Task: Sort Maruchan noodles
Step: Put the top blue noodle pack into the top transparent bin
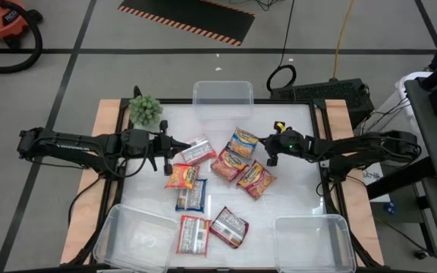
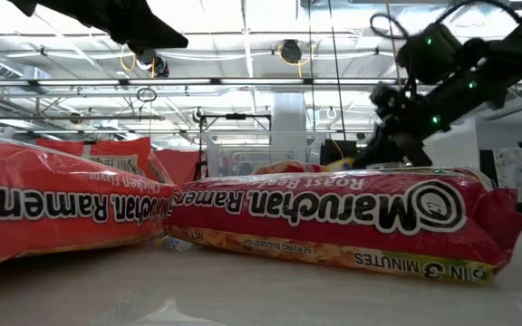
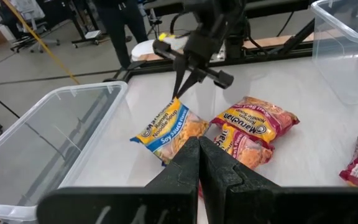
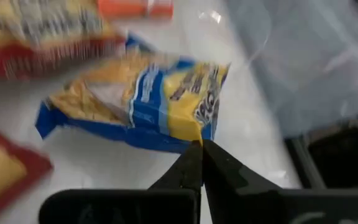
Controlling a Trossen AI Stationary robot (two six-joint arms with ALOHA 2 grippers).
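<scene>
Pinching the blue-and-yellow packet (image 4: 143, 102) edge, right gripper (image 4: 201, 149) jaws closed; left gripper (image 3: 199, 146) shut, empty.

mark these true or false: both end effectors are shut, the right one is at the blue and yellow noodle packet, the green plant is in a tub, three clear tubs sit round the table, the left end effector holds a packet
1. Both end effectors are shut. True: the left end effector and the right end effector both have their fingers together.
2. The right one is at the blue and yellow noodle packet. True: its tips pinch the packet's edge.
3. The green plant is in a tub. False: it stands on the table, beside the far tub.
4. Three clear tubs sit round the table. True: the far tub, plus the near left tub and the near right tub.
5. The left end effector holds a packet. False: it is shut on nothing.
</scene>
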